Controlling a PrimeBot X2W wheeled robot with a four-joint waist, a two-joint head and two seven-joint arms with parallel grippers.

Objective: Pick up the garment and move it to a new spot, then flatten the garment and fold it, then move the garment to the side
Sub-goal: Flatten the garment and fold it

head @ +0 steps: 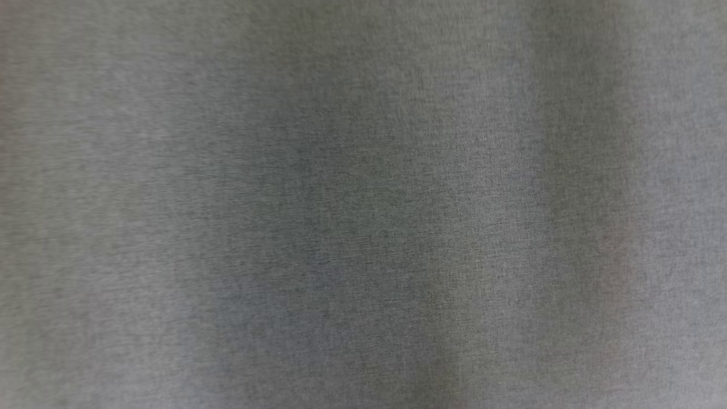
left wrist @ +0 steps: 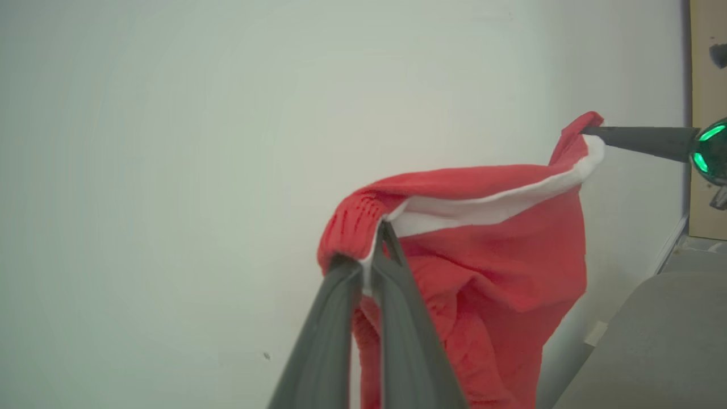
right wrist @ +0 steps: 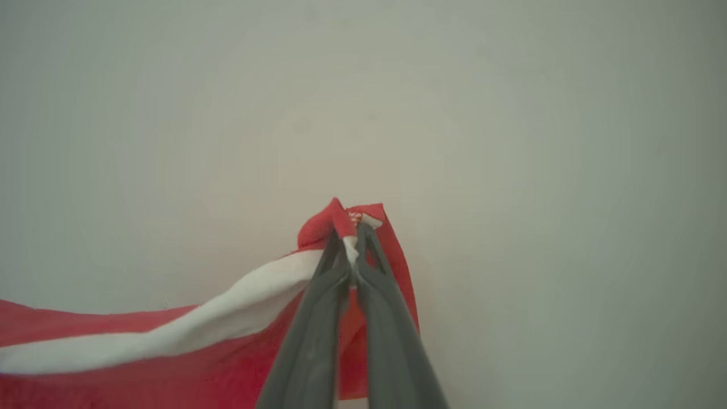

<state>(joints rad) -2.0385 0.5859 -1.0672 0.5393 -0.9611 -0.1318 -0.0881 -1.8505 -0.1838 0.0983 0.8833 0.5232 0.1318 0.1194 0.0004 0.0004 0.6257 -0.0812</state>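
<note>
Garment (left wrist: 500, 244), red with white lining: hangs in the air before a pale wall (left wrist: 170, 170), slung from two corners. Left gripper (left wrist: 386, 230): jaws clamped on its ribbed edge; right gripper (right wrist: 352, 230): jaws clamped on the opposite corner.

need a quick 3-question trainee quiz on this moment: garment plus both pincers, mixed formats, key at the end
1. True or false: the left pincer and the right pincer are each shut on the red garment.
2. Multiple choice: the garment's lining is A white, B blue, C black.
3. Fill in: in the left wrist view, the pincer that comes in from the right edge and grips the garment's far corner belongs to the ____ arm.

Key: 1 true; 2 A; 3 right.
</note>
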